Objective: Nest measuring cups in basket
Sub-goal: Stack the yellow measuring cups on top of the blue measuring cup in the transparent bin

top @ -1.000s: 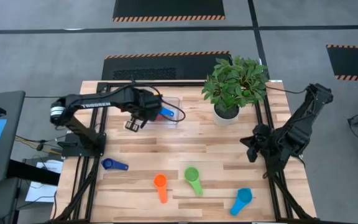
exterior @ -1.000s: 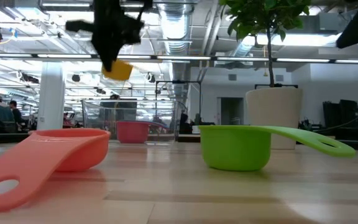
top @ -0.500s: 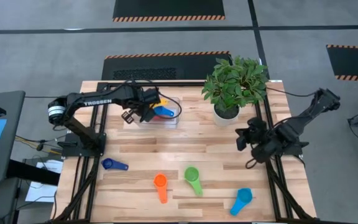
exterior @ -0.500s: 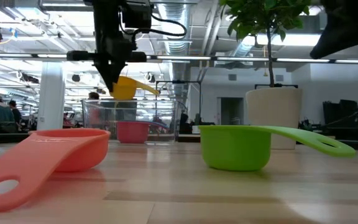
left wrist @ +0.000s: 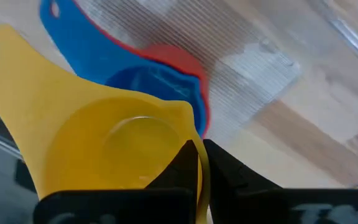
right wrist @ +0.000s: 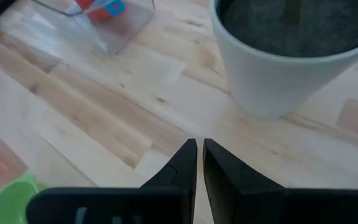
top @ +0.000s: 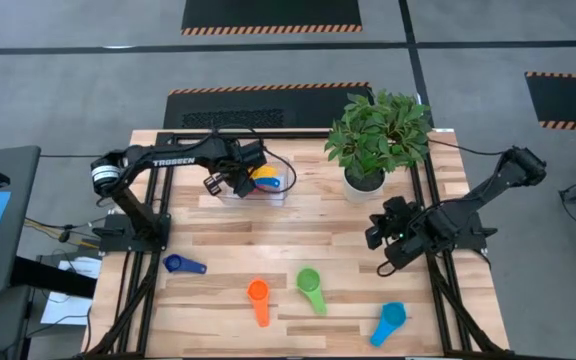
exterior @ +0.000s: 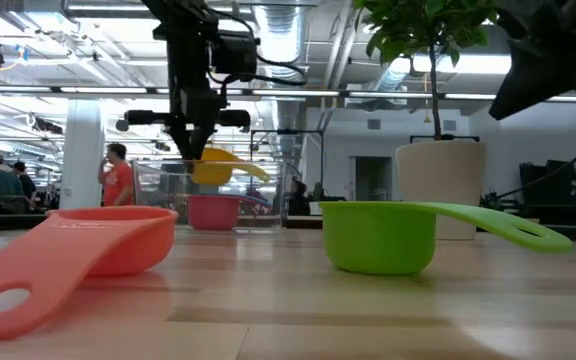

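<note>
Pale wooden planks form the table [top: 268,235], which is framed by black rails, with a large hall of lights and ducts seen behind it in the low view, where a person in a red top [exterior: 119,178] stands far off. At the far side of the table the clear basket [top: 273,192] is set, and a blue cup [left wrist: 123,74] is seen nested in a red cup [left wrist: 185,68] inside it. The left gripper [top: 236,179] is held over the basket, its fingers clenched on the rim of the yellow cup [left wrist: 98,143], which hangs just above the blue one with its handle pointing away from the fingers; in the low view the yellow cup [exterior: 218,167] is seen at the level of the basket's top edge. The right gripper [top: 380,238] is held above the table in front of the white pot with the green plant [top: 376,135], its fingers drawn almost together with nothing between them. Nearer the front edge the dark blue cup [top: 181,265], the orange cup [top: 259,298], the green cup [top: 311,288] and the light blue cup [top: 389,321] are laid in a loose row, well apart from one another.
</note>
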You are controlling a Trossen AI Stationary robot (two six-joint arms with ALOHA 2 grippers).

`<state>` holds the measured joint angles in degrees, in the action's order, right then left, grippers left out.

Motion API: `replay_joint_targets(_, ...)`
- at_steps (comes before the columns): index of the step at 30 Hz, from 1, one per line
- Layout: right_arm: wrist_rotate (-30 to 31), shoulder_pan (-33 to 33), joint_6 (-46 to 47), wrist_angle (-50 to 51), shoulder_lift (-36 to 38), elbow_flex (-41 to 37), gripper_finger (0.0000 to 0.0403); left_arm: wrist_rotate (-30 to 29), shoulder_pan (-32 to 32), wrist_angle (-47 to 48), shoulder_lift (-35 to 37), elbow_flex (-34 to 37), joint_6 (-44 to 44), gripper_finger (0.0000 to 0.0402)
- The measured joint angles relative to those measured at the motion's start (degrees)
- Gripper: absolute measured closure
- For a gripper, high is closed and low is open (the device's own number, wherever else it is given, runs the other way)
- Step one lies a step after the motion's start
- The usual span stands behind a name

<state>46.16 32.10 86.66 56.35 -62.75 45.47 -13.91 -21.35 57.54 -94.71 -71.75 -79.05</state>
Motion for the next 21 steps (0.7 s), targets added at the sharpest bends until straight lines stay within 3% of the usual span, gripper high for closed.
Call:
replay_joint_targets(12,0.06,0.0,0.28,0.16,-0.17,0.0,0.0349,6.08,0.23,-0.16,-1.11,-0.13,-5.93,0.0401)
replay_joint_targets(21,-0.27,0.17,0.3,0.14,-0.15,0.0,0.0349,0.27,-0.81,-1.47,-3.87,-0.83,-2.14,0.0401)
